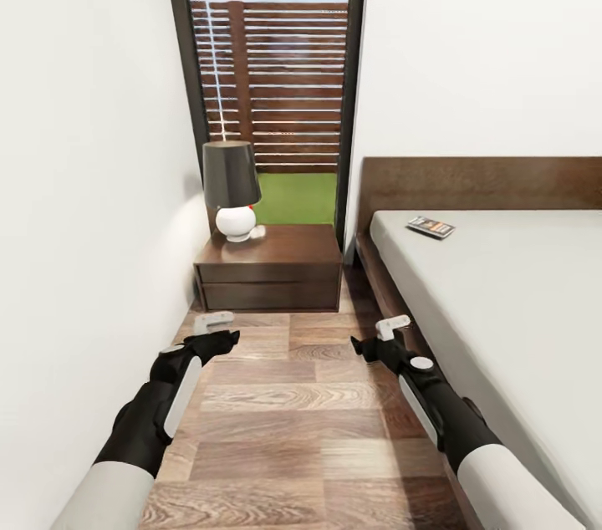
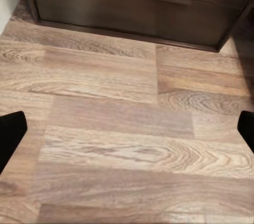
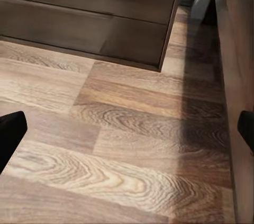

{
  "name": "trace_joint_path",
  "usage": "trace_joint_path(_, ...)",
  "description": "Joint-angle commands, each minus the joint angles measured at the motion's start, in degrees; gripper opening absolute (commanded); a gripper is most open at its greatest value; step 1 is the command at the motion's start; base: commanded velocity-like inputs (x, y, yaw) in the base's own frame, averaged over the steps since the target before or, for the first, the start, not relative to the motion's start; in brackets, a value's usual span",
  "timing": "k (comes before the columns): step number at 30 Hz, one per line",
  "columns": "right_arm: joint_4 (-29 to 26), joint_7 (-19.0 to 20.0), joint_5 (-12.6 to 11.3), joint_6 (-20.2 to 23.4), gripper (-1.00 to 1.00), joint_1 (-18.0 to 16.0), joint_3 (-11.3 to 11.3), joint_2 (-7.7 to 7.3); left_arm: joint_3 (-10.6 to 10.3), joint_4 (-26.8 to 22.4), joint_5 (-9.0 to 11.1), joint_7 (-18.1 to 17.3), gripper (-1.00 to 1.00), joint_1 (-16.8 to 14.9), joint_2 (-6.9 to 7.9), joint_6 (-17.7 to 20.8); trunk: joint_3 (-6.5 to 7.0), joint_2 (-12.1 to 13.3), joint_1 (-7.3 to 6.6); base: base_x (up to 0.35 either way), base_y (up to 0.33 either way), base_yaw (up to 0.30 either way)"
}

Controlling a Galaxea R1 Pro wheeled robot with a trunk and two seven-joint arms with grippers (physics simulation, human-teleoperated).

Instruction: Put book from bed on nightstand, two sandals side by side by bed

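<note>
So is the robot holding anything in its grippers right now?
No, nothing. The left gripper and right gripper are both open and empty over the floor. The book lies on the bed.

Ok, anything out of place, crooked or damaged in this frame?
Only the book: it lies askew near the head of the bed, though its place is the nightstand. The lamp stands upright on the nightstand. Nothing looks spilled or broken. Both end effectors, left and right, hang open above the floor.

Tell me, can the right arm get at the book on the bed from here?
Probably not yet: the book lies far up the bed near the headboard, while the right gripper hangs low over the floor. Nothing blocks the way.
</note>
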Motion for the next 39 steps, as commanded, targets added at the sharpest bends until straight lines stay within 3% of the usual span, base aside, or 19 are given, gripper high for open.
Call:
trace_joint_path(1, -0.21, -0.12, -0.16, 0.52, 1.0, -0.03, 0.21, -0.01, -0.07, 0.86, 0.57, 0.66, 1.0, -0.29, -0.07, 0.18, 0.17, 0.0, -0.02, 0.191, 0.0, 0.0)
trace_joint_path(5, -2.73, -0.64, 0.1, 1.08, 1.0, -0.01, 0.1, 0.03, -0.07, 6.31, 0.49, 0.97, 1.0, -2.0, -0.56, -1.46, 1.05, 0.05, -0.12, 0.279, 0.0, 0.0)
trace_joint_path(15, -5.47, -0.25, 0.04, 0.71, 1.0, 0.12, 0.15, -0.45, -0.07, 8.2, 0.4, 1.22, 1.0, -2.73, -0.84, -2.24, 3.27, 0.19, -0.38, 0.325, 0.028, 0.0)
trace_joint_path(33, -5.47, -0.2, -0.32, 0.54, 1.0, 0.13, -0.27, -0.66, -0.08, 8.16, 0.4, 1.23, 1.0, -2.74, -0.99, -2.36, 6.5, 7.4, -4.34, 0.307, 0.093, 0.0)
trace_joint_path(39, -5.52, -0.21, -0.4, 0.53, 1.0, 0.13, -1.03, -0.94, -0.14, 7.66, 0.48, 1.23, 1.0, -2.74, -0.99, -2.42, 7.58, 9.81, -5.65, 0.097, 0.002, 0.0)
